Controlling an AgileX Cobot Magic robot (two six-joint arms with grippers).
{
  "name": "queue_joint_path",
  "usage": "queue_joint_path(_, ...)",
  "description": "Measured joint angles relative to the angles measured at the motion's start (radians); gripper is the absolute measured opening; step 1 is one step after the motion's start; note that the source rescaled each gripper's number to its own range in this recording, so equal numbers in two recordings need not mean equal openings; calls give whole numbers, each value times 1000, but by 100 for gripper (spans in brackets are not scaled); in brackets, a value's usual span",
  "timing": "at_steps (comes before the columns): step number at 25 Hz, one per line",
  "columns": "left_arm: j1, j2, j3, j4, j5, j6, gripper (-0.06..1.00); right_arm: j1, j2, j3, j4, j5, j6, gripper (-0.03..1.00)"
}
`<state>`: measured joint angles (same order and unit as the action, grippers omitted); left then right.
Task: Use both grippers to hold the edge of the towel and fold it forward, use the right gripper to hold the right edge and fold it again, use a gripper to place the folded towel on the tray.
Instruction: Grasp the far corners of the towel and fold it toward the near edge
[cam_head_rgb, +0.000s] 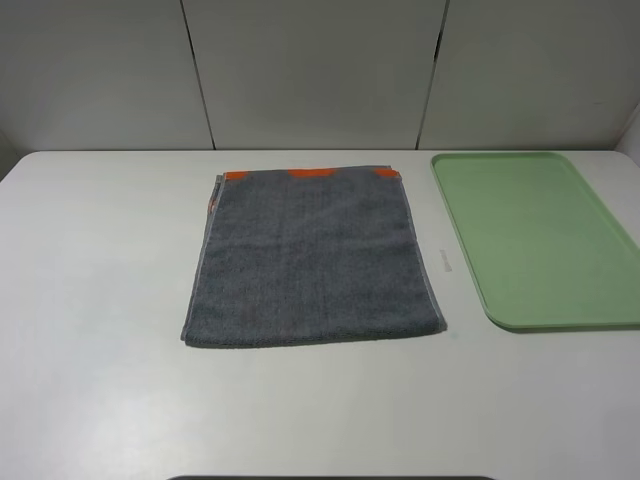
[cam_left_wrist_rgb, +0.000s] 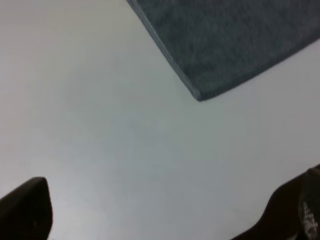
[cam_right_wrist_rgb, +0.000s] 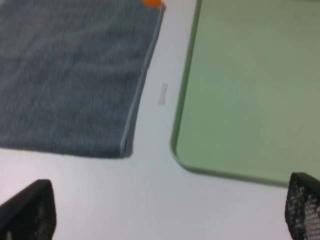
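Towel (cam_head_rgb: 312, 262) lies flat mid-desk (cam_head_rgb: 100, 300), orange band (cam_head_rgb: 308, 173) at the far edge. Tray (cam_head_rgb: 540, 240) sits just beside it, on the right.

Left end effector (cam_left_wrist_rgb: 160, 212) and right end effector (cam_right_wrist_rgb: 165, 212) are both wide open and empty, each hovering short of a near corner.

Judged: first fold not started. Next move: descend and pinch the near edge at both corners.

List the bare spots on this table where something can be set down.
Widest: table left of the towel. Also a broad strip in front of towel and tray, and the tray's own floor. Tight: the narrow gap between towel and tray.
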<state>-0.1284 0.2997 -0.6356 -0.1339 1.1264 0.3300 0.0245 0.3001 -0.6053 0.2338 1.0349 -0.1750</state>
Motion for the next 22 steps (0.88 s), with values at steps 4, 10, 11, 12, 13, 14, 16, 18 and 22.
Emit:
queue_joint_path(4, -58, 105, -9, 1, 0, 44, 100, 0, 85, 0, 0, 0, -53, 100)
queue_joint_path(10, -191, 221, -9, 23, -5, 64, 100, 0, 171, 0, 9, -10, -97, 100)
queue_joint_path(11, -214, 240, -10, 37, -6, 64, 100, 0, 182, 0, 15, -14, -115, 100)
queue_joint_path(12, -234, 258, -12, 58, -7, 65, 100, 0, 196, 0, 21, -22, -136, 100)
queue_joint_path(13, -259, 277, -12, 82, -8, 65, 100, 0, 209, 0, 25, -28, -161, 100)
queue_joint_path(14, -285, 292, -12, 111, -10, 65, 100, 0, 227, 0, 29, -34, -183, 100)
queue_joint_path(16, -331, 331, -12, 170, -12, 70, 100, 0, 265, -1, 37, -47, -248, 100)
queue_joint_path(18, -379, 365, -12, 232, -13, 73, 100, 0, 303, -1, 44, -60, -309, 100)
queue_joint_path(22, -453, 430, -12, 330, -19, 77, 100, 0, 386, -1, 51, -94, -442, 100)
